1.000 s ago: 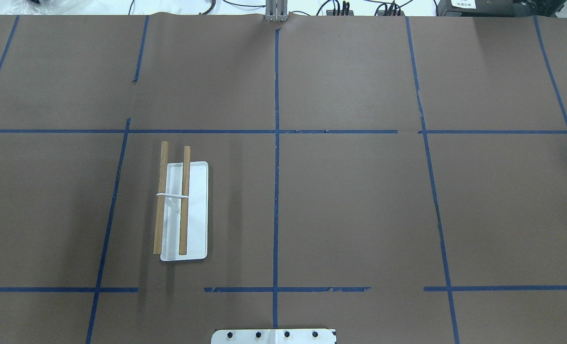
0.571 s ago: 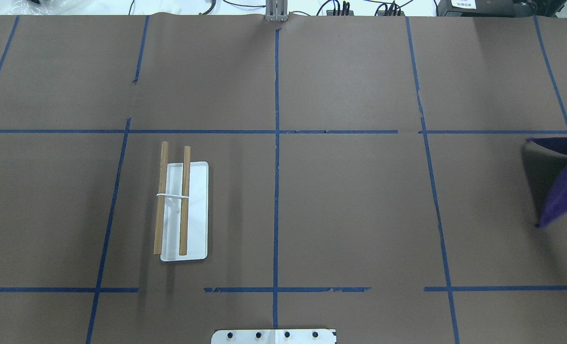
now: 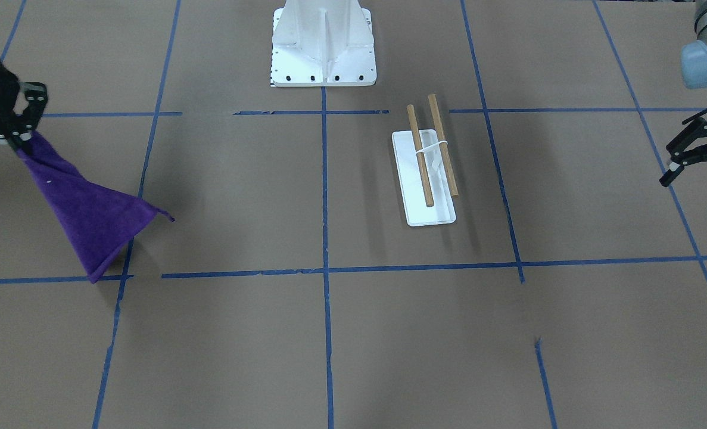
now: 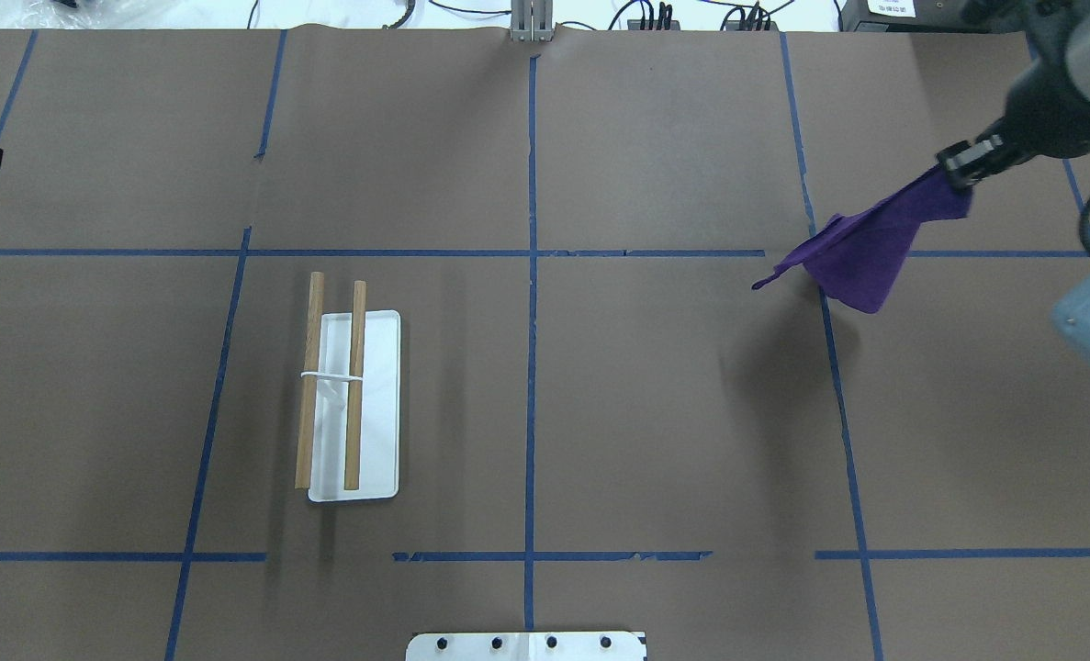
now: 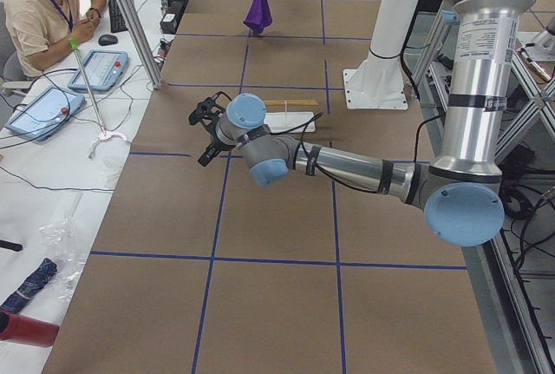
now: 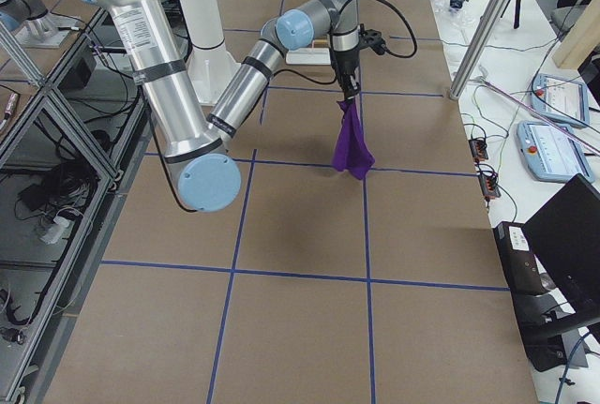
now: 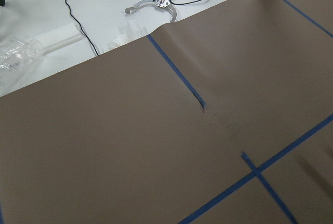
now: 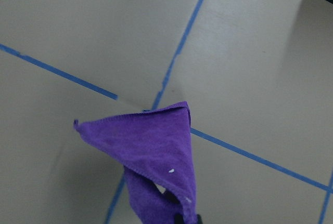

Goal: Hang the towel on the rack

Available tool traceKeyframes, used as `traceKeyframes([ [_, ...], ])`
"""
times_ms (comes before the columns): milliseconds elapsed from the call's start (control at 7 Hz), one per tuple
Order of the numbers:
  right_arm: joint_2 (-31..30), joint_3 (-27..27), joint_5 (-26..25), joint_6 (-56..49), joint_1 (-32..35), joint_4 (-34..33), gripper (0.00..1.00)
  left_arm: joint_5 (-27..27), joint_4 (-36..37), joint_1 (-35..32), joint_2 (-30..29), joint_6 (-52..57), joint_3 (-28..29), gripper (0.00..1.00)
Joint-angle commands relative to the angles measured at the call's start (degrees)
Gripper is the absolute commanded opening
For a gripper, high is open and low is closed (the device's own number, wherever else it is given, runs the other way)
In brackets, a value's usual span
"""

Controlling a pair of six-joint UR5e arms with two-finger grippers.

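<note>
- The pickup is done. My right hand [image 4: 956,174] is clamped on one corner of the towel [image 4: 866,252], and the rest of the cloth hangs below it in a loose purple triangle.
- The towel hangs over the far right part of the desk [image 4: 673,413]. From the right side view it looks clear of the surface, with its shadow lying on the paper beneath it.
- The rack [image 4: 353,404] stands on my left half of the desk, well apart from the towel. Both wooden rods are bare, so nothing is hung yet.
- As I judge it, the carry across the centre line and the draping over a rod are both left to do. That puts me less than halfway through.
- My right arm reaches out over the desk with the wrist turned down, so the fingers point at the surface and the cloth dangles straight from them.
- My left arm is stretched out high toward my left edge of the desk. My left hand [image 3: 694,193] has its fingers spread, grips nothing, and is not near the rack.
</note>
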Motion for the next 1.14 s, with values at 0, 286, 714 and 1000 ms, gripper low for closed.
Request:
traceKeyframes([
  [0, 7.7, -0.3, -4.1, 13.5, -10.1, 2.8, 0.00, 0.5, 13.4, 6.2, -11.3, -15.8, -2.1, 1.00],
  [286, 7.8, -3.0, -12.8, 24.9, -18.3, 17.9, 0.00, 6.5, 23.3, 14.9, -22.4, -41.5, -4.4, 0.90],
  [714, 7.9, -3.5, -18.3, 32.9, -21.7, 28.6, 0.00, 14.3, 24.0, 25.7, -31.8, -69.6, -2.7, 0.77],
  [1000, 7.9, -3.5, -20.4, 33.8, -22.3, 32.0, 0.00, 20.0, 27.8, 31.6, -39.2, -79.2, 1.7, 0.77],
])
